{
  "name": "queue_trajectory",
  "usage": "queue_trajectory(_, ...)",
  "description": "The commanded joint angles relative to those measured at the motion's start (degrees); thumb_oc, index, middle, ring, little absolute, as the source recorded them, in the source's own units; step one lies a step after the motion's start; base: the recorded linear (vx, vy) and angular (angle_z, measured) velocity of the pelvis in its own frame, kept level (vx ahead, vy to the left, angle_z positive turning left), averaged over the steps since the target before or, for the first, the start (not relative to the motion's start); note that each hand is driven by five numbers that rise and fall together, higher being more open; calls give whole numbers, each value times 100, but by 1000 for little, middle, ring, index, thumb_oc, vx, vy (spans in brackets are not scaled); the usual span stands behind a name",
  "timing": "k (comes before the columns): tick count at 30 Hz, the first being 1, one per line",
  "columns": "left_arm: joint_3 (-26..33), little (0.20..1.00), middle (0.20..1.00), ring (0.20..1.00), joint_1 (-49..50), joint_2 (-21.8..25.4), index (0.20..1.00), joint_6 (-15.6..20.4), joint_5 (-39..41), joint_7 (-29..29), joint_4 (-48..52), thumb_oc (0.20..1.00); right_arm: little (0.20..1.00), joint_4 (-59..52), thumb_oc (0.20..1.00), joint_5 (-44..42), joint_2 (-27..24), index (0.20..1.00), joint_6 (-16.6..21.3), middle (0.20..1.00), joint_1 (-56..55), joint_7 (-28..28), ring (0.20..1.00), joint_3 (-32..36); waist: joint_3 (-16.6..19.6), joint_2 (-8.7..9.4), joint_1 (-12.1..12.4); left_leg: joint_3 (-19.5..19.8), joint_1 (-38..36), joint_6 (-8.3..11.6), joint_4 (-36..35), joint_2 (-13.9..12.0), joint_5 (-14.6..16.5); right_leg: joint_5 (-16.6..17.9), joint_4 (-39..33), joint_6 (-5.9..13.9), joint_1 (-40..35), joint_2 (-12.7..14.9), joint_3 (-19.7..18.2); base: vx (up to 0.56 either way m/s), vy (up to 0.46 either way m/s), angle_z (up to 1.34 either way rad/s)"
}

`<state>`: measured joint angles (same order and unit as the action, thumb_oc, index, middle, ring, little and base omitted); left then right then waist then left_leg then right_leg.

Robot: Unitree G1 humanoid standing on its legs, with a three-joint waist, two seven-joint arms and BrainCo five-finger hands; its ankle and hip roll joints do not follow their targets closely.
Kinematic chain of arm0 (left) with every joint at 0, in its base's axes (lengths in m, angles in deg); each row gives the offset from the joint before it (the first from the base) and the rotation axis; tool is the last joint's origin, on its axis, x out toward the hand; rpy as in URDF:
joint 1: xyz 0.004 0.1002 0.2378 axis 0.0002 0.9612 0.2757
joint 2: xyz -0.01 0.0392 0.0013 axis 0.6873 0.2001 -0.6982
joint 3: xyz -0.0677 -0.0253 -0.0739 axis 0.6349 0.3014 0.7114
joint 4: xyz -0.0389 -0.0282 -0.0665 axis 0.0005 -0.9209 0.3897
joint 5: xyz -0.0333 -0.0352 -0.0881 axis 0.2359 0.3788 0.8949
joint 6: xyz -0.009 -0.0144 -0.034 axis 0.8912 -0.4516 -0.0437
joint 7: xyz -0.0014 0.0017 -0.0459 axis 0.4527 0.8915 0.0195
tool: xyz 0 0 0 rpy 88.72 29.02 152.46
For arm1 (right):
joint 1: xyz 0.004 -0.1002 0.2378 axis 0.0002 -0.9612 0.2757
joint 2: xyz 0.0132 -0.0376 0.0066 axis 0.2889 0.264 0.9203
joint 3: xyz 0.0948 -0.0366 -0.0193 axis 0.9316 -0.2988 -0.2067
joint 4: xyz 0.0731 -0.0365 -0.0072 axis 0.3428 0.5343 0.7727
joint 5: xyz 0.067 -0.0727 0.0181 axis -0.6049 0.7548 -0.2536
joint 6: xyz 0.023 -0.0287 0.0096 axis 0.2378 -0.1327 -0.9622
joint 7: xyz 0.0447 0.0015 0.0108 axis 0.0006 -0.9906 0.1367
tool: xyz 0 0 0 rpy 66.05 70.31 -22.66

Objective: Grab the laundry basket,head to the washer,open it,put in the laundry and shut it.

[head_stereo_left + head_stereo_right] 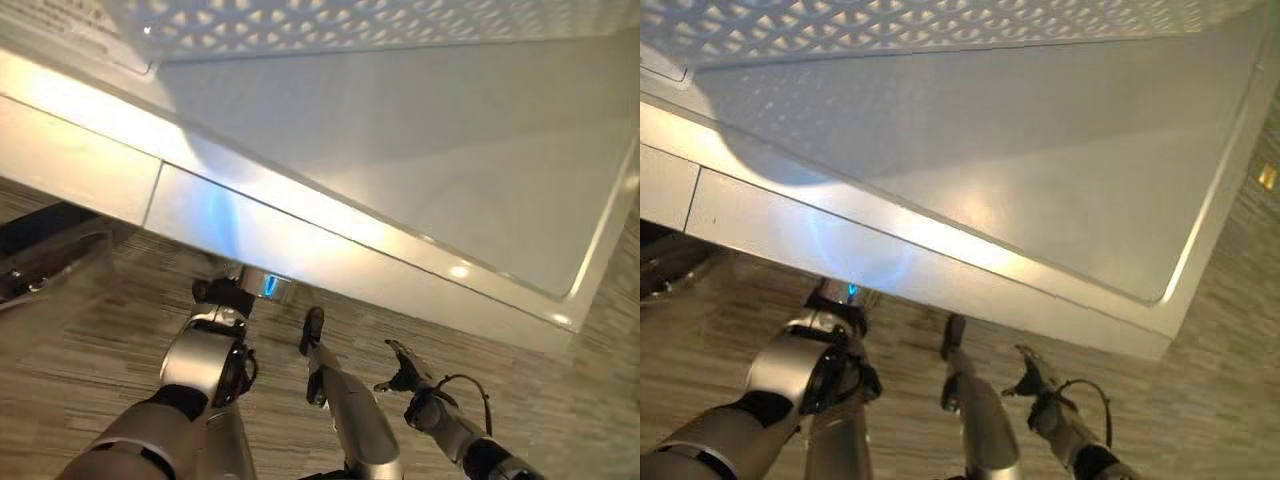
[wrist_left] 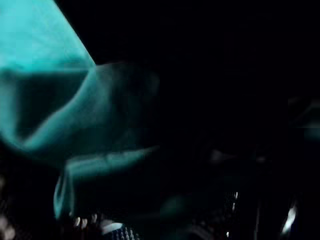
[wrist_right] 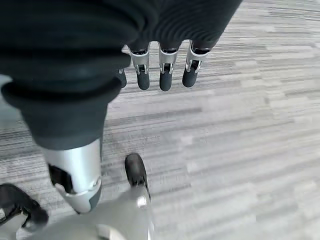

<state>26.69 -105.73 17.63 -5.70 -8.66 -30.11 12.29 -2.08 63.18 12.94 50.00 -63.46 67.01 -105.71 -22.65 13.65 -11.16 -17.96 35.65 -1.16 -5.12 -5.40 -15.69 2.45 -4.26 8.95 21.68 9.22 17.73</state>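
The washer's white top (image 1: 420,150) fills the upper part of both eye views. On it at the far edge stands the white perforated laundry basket (image 1: 350,25). My left arm (image 1: 200,360) reaches under the washer's front edge (image 1: 300,240), and its hand is hidden there. In the left wrist view a teal cloth (image 2: 50,100) lies in a dark space just past the hand. My right hand (image 3: 150,75) hangs over the striped grey floor (image 3: 240,150), fingers straight and empty.
A dark glassy part (image 1: 45,265) juts out at the left below the washer's front; it may be the open door. Striped grey floor (image 1: 80,380) lies in front of the washer. The washer's right edge (image 1: 600,250) ends near the right side.
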Motion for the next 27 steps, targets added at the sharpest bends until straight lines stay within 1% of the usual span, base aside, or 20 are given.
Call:
queue_trajectory(1,356,200,200,200,-1316,283,200,521,411,-208,-45,200,1000,-119,1000,-263,-224,1000,-98,1000,-282,9,1000,43,192,-116,-46,-190,-453,663,29,-105,1091,138,-53,404,-262,-84,-178,14,88,-5)
queue_trajectory(3,535,200,200,200,-2194,782,200,881,816,-249,139,200,1000,-366,1000,-252,-354,1000,-59,1000,-265,5,1000,99,280,-75,-183,-283,-426,660,15,-87,1152,264,-66,510,-165,-62,-308,26,85,-20)
queue_trajectory(4,499,200,200,200,-2387,861,200,1023,914,-258,376,200,1000,-412,1000,-235,-418,1000,-57,1000,-296,-5,1000,119,319,-81,-214,-291,-428,657,12,-83,1171,291,-72,535,-144,-57,-337,40,41,-42)
queue_trajectory(7,499,200,200,200,-2457,791,200,1538,1183,-305,1190,200,1000,-591,1000,-238,-480,1000,-90,1000,-411,71,1000,203,360,-127,-232,-332,-404,637,12,-55,1214,355,-74,589,-76,-19,-419,34,13,-40)
queue_trajectory(8,490,467,467,467,-2413,769,467,1555,1180,-296,1239,467,1000,-610,1000,-234,-487,1000,-99,1000,-431,79,1000,211,371,-130,-225,-334,-402,636,12,-55,1216,356,-74,589,-74,-19,-422,27,21,-24)
queue_trajectory(9,266,1000,1000,1000,-2223,780,1000,1229,1005,-207,1114,1000,1000,-757,1000,-291,-529,1000,-101,1000,-527,121,1000,291,401,-209,-208,-342,-421,618,12,-27,1233,376,-74,597,-80,6,-450,19,20,-14)
queue_trajectory(10,258,1000,1000,1000,-2220,783,1000,1195,986,-188,1109,1000,1000,-785,1000,-295,-524,1000,-108,1000,-558,129,1000,294,415,-194,-197,-345,-424,617,12,-26,1236,378,-74,597,-80,8,-454,37,54,-7)
queue_trajectory(12,-485,1000,1000,1000,-2185,1449,1000,16,438,-609,-173,1000,1000,-992,1000,-465,-748,1000,9,1000,-628,299,1000,437,435,-316,-156,-381,-493,597,12,19,1240,387,-74,591,-120,27,-498,18,81,5)
queue_trajectory(13,-792,1000,1000,1000,-2212,1802,1000,-337,50,-822,-644,1000,1000,-1008,1000,-484,-841,1000,39,1000,-655,344,1000,500,445,-380,-141,-388,-523,599,12,30,1250,399,-74,594,-135,29,-504,-3,57,7)
queue_trajectory(14,-796,1000,1000,1000,-2262,1830,1000,-350,62,-873,-712,1000,1000,-1017,1000,-484,-833,1000,39,1000,-645,348,1000,496,434,-363,-146,-395,-518,596,12,31,1229,410,-74,592,-128,31,-505,2,75,4)
queue_trajectory(15,-1619,1000,1000,1000,-2368,2537,1000,-1117,-1378,-1357,-1667,1000,1000,-1043,1000,-581,-1038,1000,124,1000,-622,469,1000,598,432,-481,-116,-417,-558,594,14,44,1212,408,-74,588,-144,32,-492,-15,62,2)
queue_trajectory(17,-2309,1000,1000,1000,-2491,2953,1000,-1532,-2668,-1755,-2254,1000,1000,-1039,1000,-641,-1217,1000,180,1000,-512,563,1000,681,424,-529,-101,-426,-568,591,12,54,1167,417,-74,582,-128,32,-483,-13,45,-8)
queue_trajectory(18,-2598,1000,1000,1000,-2580,3057,1000,-1640,-3258,-1865,-2434,1000,1000,-1027,1000,-699,-1252,1000,213,1000,-451,619,1000,699,421,-539,-103,-413,-564,591,12,52,1155,430,-74,579,-125,27,-477,-7,9,-10)
queue_trajectory(19,-2609,1000,1000,1000,-2612,3059,1000,-1640,-3288,-1876,-2458,1000,1000,-1023,1000,-705,-1237,1000,216,1000,-438,623,1000,700,413,-526,-102,-410,-561,591,12,53,1154,430,-74,578,-123,27,-474,-13,-7,-9)
queue_trajectory(20,-3275,1000,1000,1000,-2757,3048,1000,-1788,-4413,-2060,-2564,1000,1000,-1056,1000,-712,-1324,1000,275,1000,-391,738,1000,678,409,-519,-119,-409,-557,594,12,34,1134,441,-74,570,-105,26,-460,-12,-18,-6)
queue_trajectory(21,-3412,1000,1000,1000,-2766,2949,1000,-1805,-4608,-2141,-2530,1000,1000,-1085,1000,-706,-1362,1000,293,1000,-385,768,1000,658,404,-515,-135,-415,-553,596,12,23,1127,432,-74,568,-103,24,-452,-13,-26,-4)
queue_trajectory(23,-3614,1000,1000,1000,-2893,2726,1000,-1638,-4625,-2239,-2151,1000,1000,-1084,1000,-711,-1387,1000,325,1000,-406,792,1000,623,395,-520,-147,-400,-539,596,12,16,1122,428,-74,564,-84,21,-454,2,-29,3)
queue_trajectory(25,-3693,1000,1000,1000,-2876,2541,1000,-1421,-4176,-2435,-1623,1000,1000,-1105,1000,-757,-1375,1000,340,1000,-479,798,1000,662,396,-543,-138,-378,-511,593,12,21,1123,409,-74,565,-67,23,-430,6,-23,9)
queue_trajectory(26,-3701,1000,1000,1000,-2862,2543,1000,-1428,-4159,-2434,-1602,1000,1000,-1109,1000,-757,-1373,1000,340,1000,-491,799,1000,668,405,-545,-135,-374,-505,592,12,20,1123,409,-74,565,-64,21,-426,3,-39,15)
queue_trajectory(27,-3866,1000,1000,1000,-2752,2488,1000,-1053,-3751,-2400,-745,1000,1000,-1171,1000,-770,-1341,1000,378,1000,-641,822,1000,704,409,-579,-120,-342,-474,590,12,26,1125,403,-74,575,-53,31,-402,3,-28,25)
